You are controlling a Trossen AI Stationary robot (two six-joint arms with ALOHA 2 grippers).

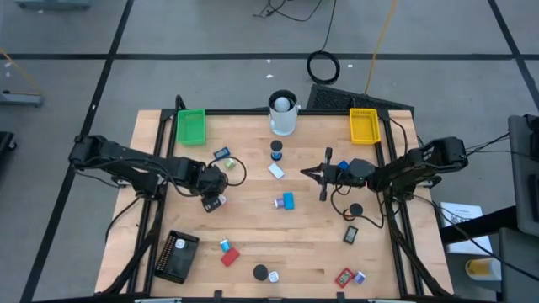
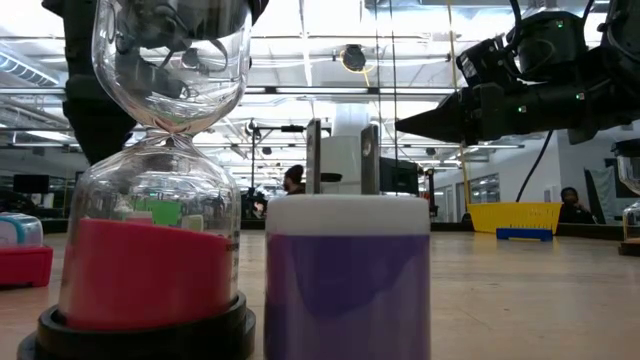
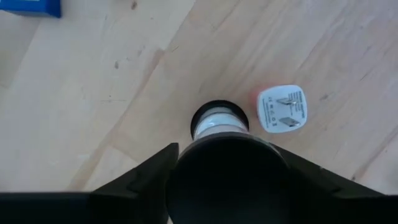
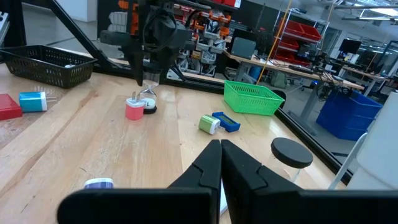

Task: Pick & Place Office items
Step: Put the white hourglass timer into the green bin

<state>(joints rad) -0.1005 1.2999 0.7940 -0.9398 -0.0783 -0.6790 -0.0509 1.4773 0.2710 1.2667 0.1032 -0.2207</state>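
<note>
A small hourglass (image 4: 148,99) with black caps stands upright on the wooden table (image 1: 253,227), left of centre. My left gripper (image 1: 212,187) points straight down over it. In the left wrist view its two dark fingers (image 3: 149,171) stand open on either side of the hourglass's black top cap (image 3: 227,180). A white-and-red plug piece (image 3: 282,109) lies just beside the hourglass. My right gripper (image 1: 305,173) hovers level over the table's middle right, shut and holding nothing. My left gripper comes from above, pointing down, with the hourglass's top cap (image 3: 186,171) filling the gap between its fingers. Whether the fingers touch the cap I cannot tell. The hourglass stands upright with its base (image 3: 217,121) on the table.
A green tray (image 1: 191,126), a white cup (image 1: 284,114) and a yellow tray (image 1: 364,126) line the far edge; a black basket (image 1: 177,255) sits near left. Small blue, red and black items (image 1: 286,202) lie scattered. Another hourglass (image 2: 150,200) and a purple cylinder (image 2: 345,280) stand at the near edge.
</note>
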